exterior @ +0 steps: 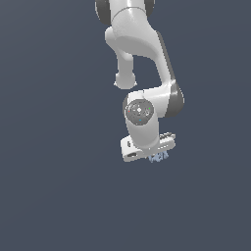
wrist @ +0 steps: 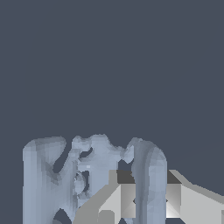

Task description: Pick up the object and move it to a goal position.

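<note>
The object is a small pale blue-grey angular lump with darker patterning, sitting just under the white hand of the arm in the exterior view. In the wrist view the object fills the lower part of the picture, and one upright limb of it stands between the two fingers. My gripper is shut on that limb, with a grey finger pressed against each side. In the exterior view the gripper points down and its fingertips are mostly hidden behind the hand and the object.
Only a plain dark grey-blue ground shows around the arm. No goal marker or other object is in view.
</note>
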